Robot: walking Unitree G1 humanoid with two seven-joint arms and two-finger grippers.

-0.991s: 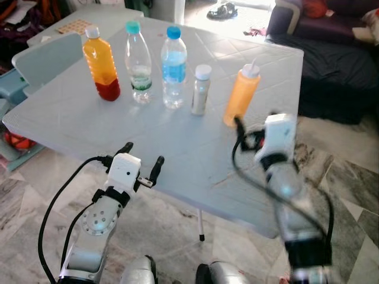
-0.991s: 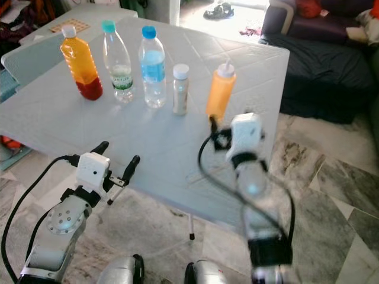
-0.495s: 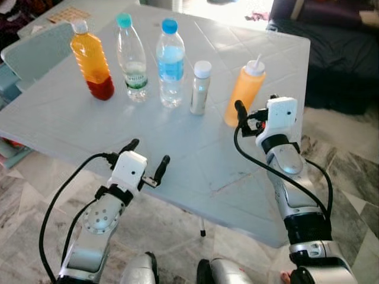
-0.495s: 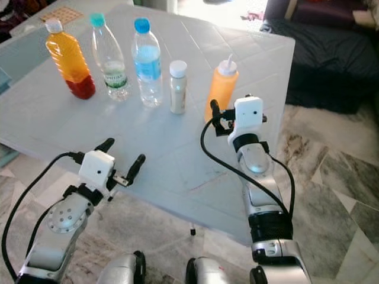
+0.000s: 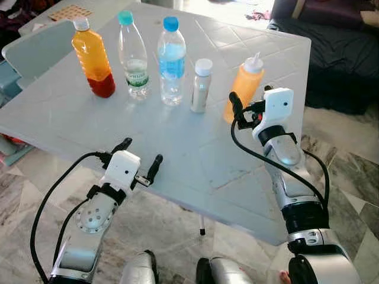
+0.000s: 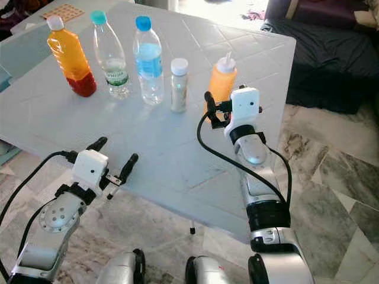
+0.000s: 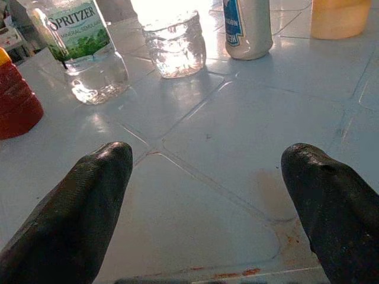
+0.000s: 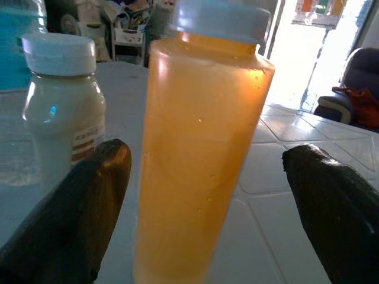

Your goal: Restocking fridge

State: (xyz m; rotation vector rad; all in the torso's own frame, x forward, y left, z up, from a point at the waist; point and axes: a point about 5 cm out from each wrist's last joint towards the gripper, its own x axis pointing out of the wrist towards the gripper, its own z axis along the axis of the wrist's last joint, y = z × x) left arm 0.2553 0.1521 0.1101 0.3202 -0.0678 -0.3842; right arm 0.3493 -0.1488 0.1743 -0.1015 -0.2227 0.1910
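Observation:
Five containers stand in a row on the pale table [image 5: 195,154]: an orange juice bottle [image 5: 93,57], a clear Spritzer bottle [image 5: 134,56], a blue-capped water bottle [image 5: 172,62], a small white-capped jar [image 5: 201,86] and an orange squeeze bottle [image 5: 244,86]. My right gripper [image 5: 249,97] is open at the squeeze bottle [image 8: 201,160], one finger on each side and neither touching it. The jar [image 8: 62,106] stands just beside it. My left gripper [image 5: 139,155] hovers open and empty over the table's near edge, its fingers [image 7: 77,207] pointing between the water bottle [image 7: 86,47] and the jar.
A pale chair [image 5: 35,50] stands at the table's left side. A dark sofa [image 5: 337,53] lies to the right across the marble floor [image 5: 349,171]. Behind the bottles a second table carries a patterned mat [image 5: 71,10].
My right gripper has moved forward and now has the orange squeeze bottle between its open fingers. The left gripper has stayed near the table's front edge. The camera has shifted slightly.

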